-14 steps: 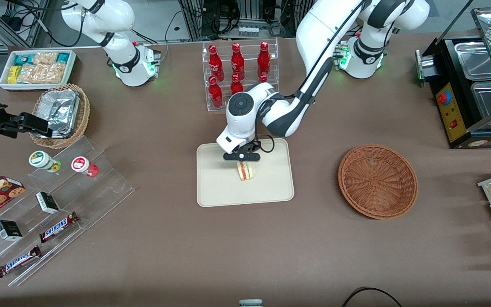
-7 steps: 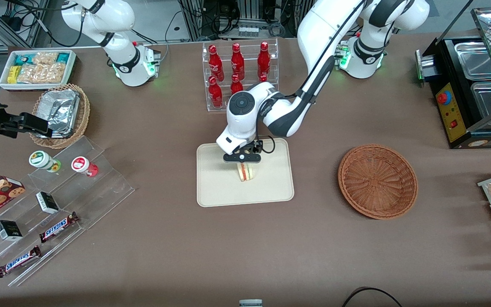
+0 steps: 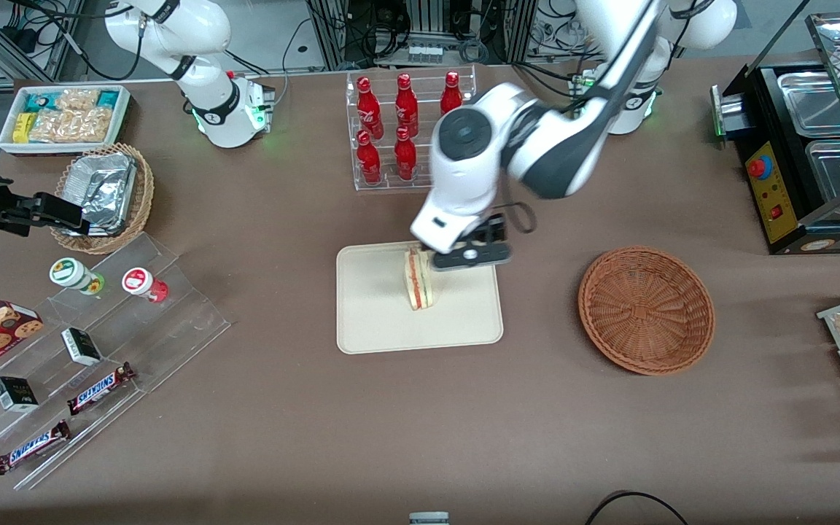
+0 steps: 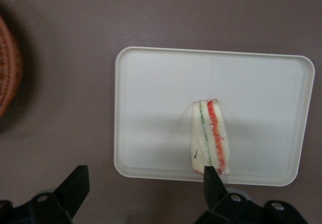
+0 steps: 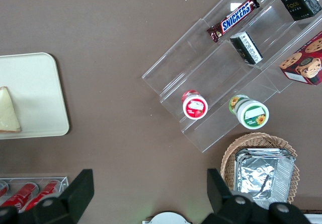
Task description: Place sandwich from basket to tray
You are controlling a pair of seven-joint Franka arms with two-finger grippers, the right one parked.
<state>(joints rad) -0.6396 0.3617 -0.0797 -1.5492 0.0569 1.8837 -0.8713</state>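
The sandwich (image 3: 419,280) stands on its edge on the cream-beige tray (image 3: 376,328), its red and green layers showing. It also shows in the left wrist view (image 4: 210,136) on the tray (image 4: 151,108). My left gripper (image 3: 472,257) is open and empty, raised above the tray's edge farther from the front camera, beside the sandwich and apart from it. In the wrist view its black fingertips (image 4: 75,183) stand wide apart. The reddish-brown basket (image 3: 646,310) is empty, toward the working arm's end of the table; its rim shows in the wrist view (image 4: 9,68).
A clear rack of red bottles (image 3: 405,124) stands farther from the front camera than the tray. A clear stepped stand with Snickers bars (image 3: 99,386) and cups, a tan basket with foil (image 3: 103,193) and a white snack bin (image 3: 63,117) lie toward the parked arm's end.
My left gripper has let go of the sandwich, opened, risen and moved toward the basket side. The sandwich stays standing on the tray.
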